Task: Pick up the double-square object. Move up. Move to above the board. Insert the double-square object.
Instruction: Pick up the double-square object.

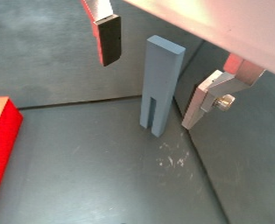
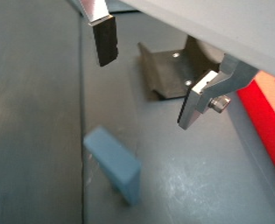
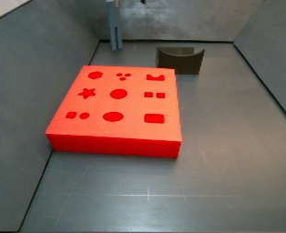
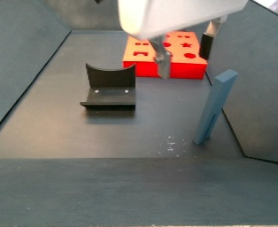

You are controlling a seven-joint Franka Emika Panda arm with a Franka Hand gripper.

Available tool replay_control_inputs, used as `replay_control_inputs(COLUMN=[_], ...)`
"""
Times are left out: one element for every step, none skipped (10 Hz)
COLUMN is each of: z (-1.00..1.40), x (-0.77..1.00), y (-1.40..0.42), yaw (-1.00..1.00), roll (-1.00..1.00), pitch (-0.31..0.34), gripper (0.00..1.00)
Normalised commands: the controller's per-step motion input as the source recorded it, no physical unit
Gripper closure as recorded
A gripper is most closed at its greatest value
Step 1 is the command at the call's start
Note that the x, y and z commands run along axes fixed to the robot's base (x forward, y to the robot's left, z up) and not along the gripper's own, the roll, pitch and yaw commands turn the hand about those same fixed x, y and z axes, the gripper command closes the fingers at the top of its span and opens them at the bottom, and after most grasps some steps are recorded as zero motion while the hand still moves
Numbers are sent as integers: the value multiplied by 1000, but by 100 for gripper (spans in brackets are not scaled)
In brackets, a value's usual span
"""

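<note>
The double-square object (image 1: 161, 83) is a slim blue-grey piece standing upright on the dark floor, its two prongs down. It also shows in a wrist view (image 2: 114, 166) and in both side views (image 3: 114, 27) (image 4: 215, 106). My gripper (image 4: 185, 50) hangs open and empty above the floor, higher than the piece and apart from it. In both wrist views the gripper (image 1: 148, 94) (image 2: 146, 94) shows wide-open fingers (image 1: 106, 39) with nothing between the pads. The board (image 3: 118, 107) is a flat red slab with shaped holes, lying away from the piece.
The fixture (image 3: 179, 58) (image 4: 108, 89) (image 2: 169, 70) stands on the floor apart from the board and the piece. Grey walls enclose the floor on all sides. The board's edge shows in both wrist views (image 1: 0, 149) (image 2: 266, 105). Light scratches (image 1: 175, 159) mark the floor beside the piece.
</note>
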Motion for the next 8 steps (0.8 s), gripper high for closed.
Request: replay_control_inputs(z=[-71, -103, -171, -117, -54, -69, -57, -57], x=[-486, -423, -414, -329, -54, 0, 0, 0], y=[0, 14, 77, 123, 154, 220, 206, 180], yaw=[211, 20, 0, 0, 0, 31, 71, 129], roll=[16, 0, 16, 37, 0, 0, 0, 0], pitch=[-60, -44, -10, -4, 0, 0, 0, 0], gripper=[0, 0, 0, 0, 0, 0, 0, 0])
